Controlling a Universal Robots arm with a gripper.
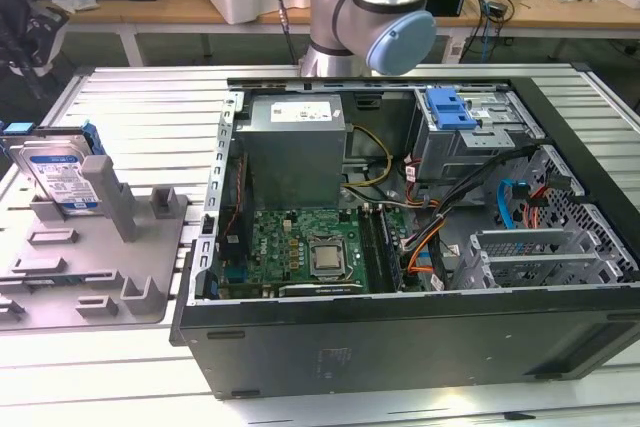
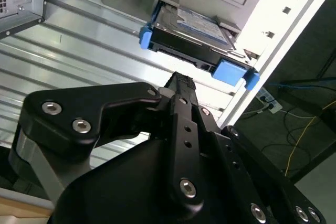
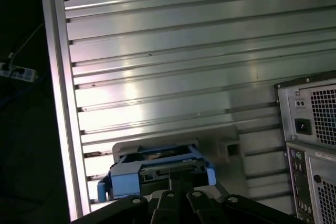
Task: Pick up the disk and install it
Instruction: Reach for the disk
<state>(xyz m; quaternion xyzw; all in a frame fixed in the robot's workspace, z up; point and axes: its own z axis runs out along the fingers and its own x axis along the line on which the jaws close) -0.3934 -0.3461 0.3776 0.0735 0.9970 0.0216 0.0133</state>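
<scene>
The disk, a silver hard drive with a white-and-blue label in a bright blue carrier, stands on edge in a grey holder at the exterior view's left. In both wrist views the disk sits in that holder, a short way beyond my gripper. The black fingers meet at their tips with nothing between them, and they do not touch the disk. The arm rises behind the computer case.
An open computer case lies on the ribbed aluminium table, with a grey power-supply box, a motherboard and a drive cage topped by a blue bracket. The table edge runs close to the holder.
</scene>
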